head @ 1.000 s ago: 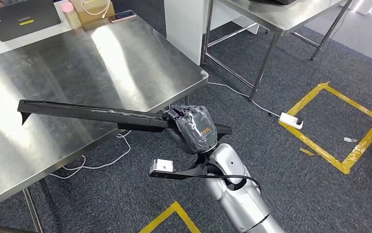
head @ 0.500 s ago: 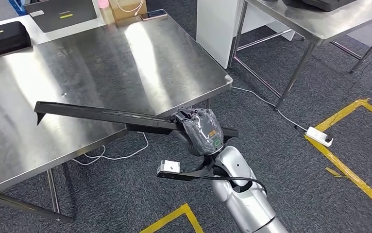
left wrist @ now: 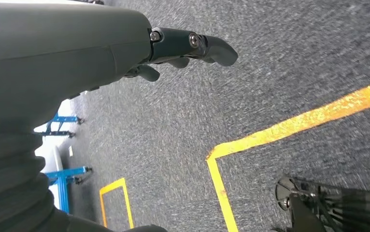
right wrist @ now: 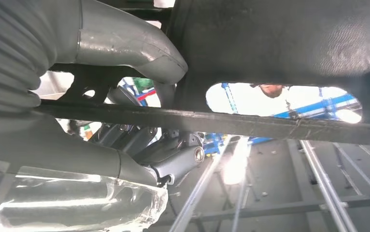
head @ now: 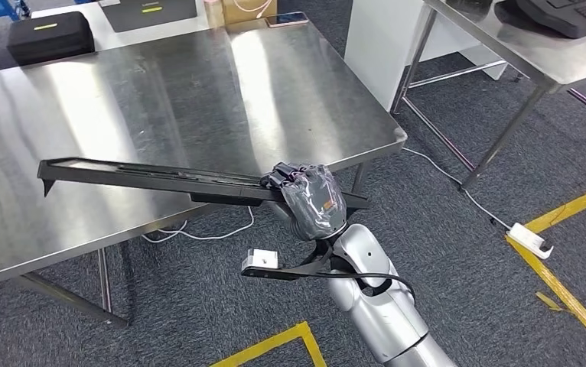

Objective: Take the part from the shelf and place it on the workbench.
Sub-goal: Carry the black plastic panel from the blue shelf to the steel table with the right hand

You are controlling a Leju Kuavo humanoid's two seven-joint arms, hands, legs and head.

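1. Right hand (head: 313, 200) wrapped in clear plastic film, clenched around a long black plastic part (head: 144, 177), gripping it near one end.
2. Part held roughly level, reaching from the hand out over the near edge of the steel worktop (head: 198, 92); far end, with a small downturned tab, above the worktop surface. Contact with the worktop cannot be told from the head view.
3. Short stub of the part sticking out past the hand on the side away from the worktop, above the grey carpet (head: 458, 252).
4. Right wrist view: thick grey thumb (right wrist: 139, 46) pressed against the part's wide body (right wrist: 289, 43), darker fingers (right wrist: 173, 157) curled under a thin black rail of the same part; steel frame bars blurred behind.
5. Left hand (left wrist: 183, 48) over the carpet, well away from the worktop; fingers apart, nothing in them, released.
6. Yellow floor tape (left wrist: 289, 128) on the carpet under the left hand, forming a corner.
7. At the far edge of the worktop: black case (head: 49, 36), cardboard box (head: 250, 9) and a phone (head: 286, 18) just beside it.
8. Second steel table (head: 535, 46) beyond the worktop's corner, a dark object lying on it.
9. White power strip (head: 531, 239) on the carpet, well apart from the worktop, its white cable running back under the worktop's corner.
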